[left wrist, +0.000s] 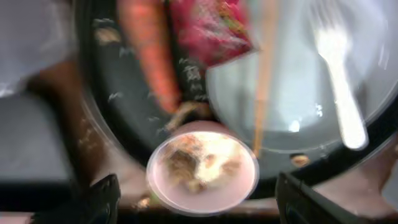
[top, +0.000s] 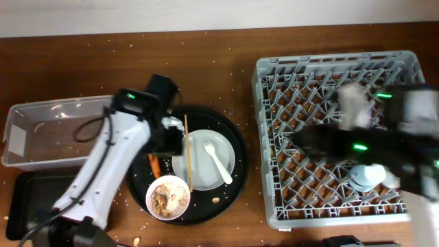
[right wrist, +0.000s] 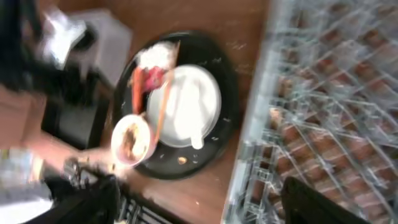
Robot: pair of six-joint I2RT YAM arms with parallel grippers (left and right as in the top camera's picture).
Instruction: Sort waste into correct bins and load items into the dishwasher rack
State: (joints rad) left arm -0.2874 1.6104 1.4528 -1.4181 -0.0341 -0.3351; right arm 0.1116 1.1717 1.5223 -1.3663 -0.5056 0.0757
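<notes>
here, scraps [top: 163, 200] in white bowl [top: 182, 190], pale cup [top: 365, 177] in grey rack [top: 302, 89]

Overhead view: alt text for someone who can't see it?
A robot arm reaches over a round black tray holding a plate with a fork, a bowl of food scraps and a carrot; a grey dishwasher rack stands beside it.

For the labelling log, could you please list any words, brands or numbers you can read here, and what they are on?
No text can be read.
The red wrapper has print, too blurred to read.
The pale label on the clear tub is too small to read.
</notes>
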